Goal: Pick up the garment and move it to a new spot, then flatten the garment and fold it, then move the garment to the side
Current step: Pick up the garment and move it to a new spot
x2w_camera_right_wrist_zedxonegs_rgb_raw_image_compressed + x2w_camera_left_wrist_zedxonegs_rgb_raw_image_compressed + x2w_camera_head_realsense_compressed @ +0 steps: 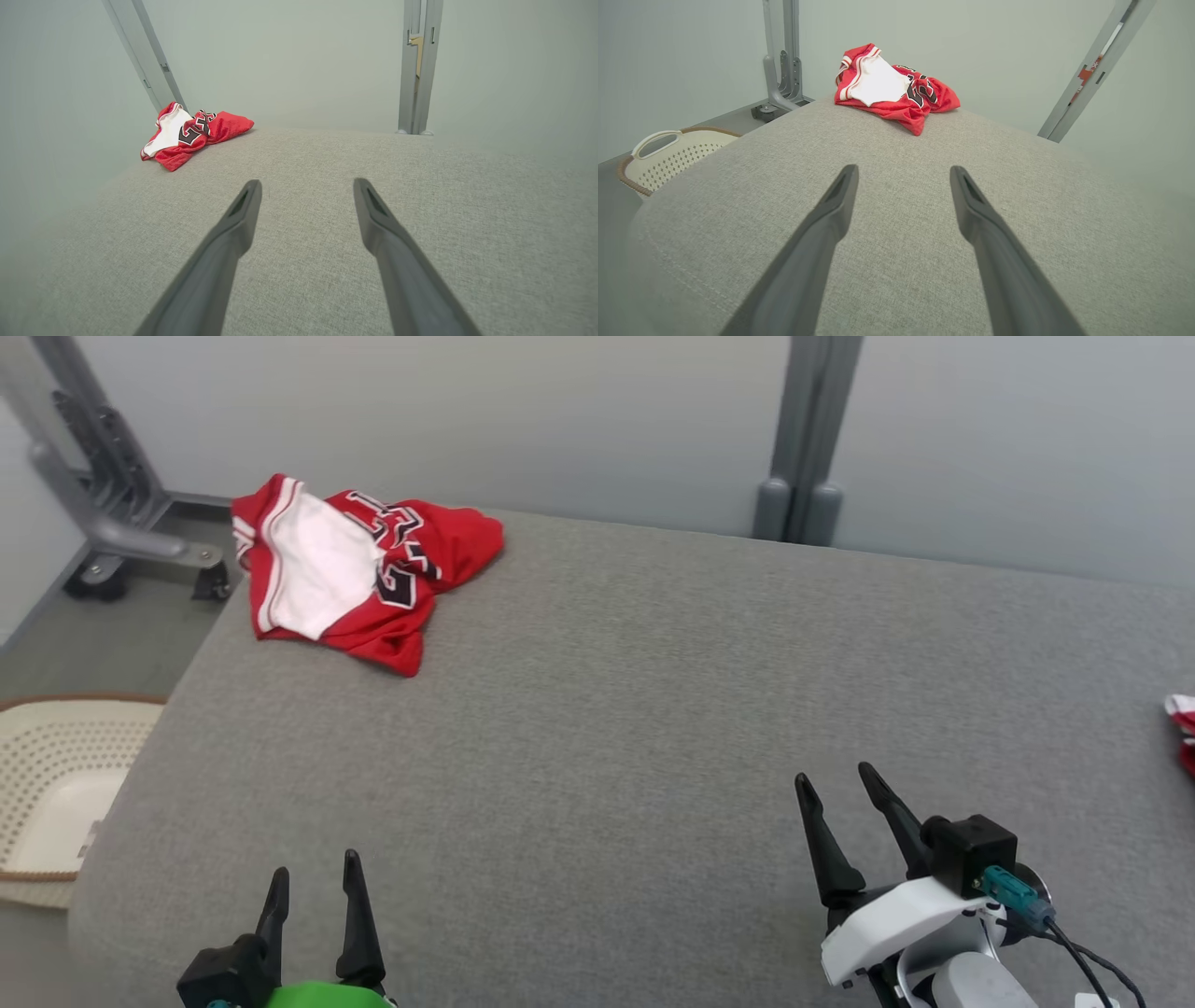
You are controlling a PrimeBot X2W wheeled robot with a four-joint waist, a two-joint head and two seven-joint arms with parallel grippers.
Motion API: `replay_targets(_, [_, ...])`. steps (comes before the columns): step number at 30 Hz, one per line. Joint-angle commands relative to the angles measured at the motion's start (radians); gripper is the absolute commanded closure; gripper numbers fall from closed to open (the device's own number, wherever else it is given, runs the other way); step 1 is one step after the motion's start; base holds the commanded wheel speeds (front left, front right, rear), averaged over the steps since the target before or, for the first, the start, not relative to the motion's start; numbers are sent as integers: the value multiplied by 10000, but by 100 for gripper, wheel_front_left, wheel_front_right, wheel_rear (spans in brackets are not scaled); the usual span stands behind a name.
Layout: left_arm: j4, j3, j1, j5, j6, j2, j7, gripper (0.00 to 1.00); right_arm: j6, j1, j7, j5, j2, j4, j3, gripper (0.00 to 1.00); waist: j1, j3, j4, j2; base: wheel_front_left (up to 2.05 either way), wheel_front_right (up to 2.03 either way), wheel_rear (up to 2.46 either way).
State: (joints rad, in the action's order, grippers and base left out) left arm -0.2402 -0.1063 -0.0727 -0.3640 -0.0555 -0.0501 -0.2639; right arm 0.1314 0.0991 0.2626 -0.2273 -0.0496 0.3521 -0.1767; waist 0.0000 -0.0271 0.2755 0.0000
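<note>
Garment (359, 569): one. Red jersey with white trim and black-and-white lettering, crumpled in a heap, white inner side turned up. It lies on the far left corner of the table (607, 709), well apart from both end effectors; also seen in the left wrist view (892, 91) and the right wrist view (189, 133).

Red-and-white cloth scrap (1182, 728): one, cut off by the right edge of the head view; what it is cannot be told.

Table: one, covered in grey fabric, with a rounded near-left corner.

Basket (56, 784): one. Cream, perforated, brown-rimmed, standing on the floor left of the table; its pale bottom and holed walls are in plain sight.

Grey metal stand (112, 523): one, on castors, beyond the far left corner. Grey upright post (803, 448): one, behind the table.

End effectors: two. Left end effector (316, 866): fingers spread wide, holding nothing, above the near table edge. Right end effector (835, 775): fingers likewise wide apart, gripping nothing, over bare grey fabric.
</note>
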Motion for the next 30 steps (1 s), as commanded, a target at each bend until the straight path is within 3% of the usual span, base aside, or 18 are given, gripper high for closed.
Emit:
replay_targets(1, [3,42,-78,70,27,-44,-6,0,-15,-1,32,-37,-16,-47,-46,0,0,-97,1217,0,0,0,0])
replay_targets(10, [98,221,-206,166,76,-38,-6,0,-15,77,32,-105,-22,-12,-252,0,0,-86,1694,0,0,0,0])
replay_targets(21, [781,757,403,130,-2,-177,-6,0,-15,365,32,373,-25,-198,147,0,0,435,973,0,0,0,0])
replay_targets(26, [1489,922,1595,318,122,-764,199,0,-15,680,32,799,-25,-441,372,0,0,1146,509,0,0,0,0])
replay_targets(30, [2024,1104,3232,435,227,-1546,807,0,-15,1096,26,1156,-25,-781,540,0,0,1949,97,0,0,0,0])
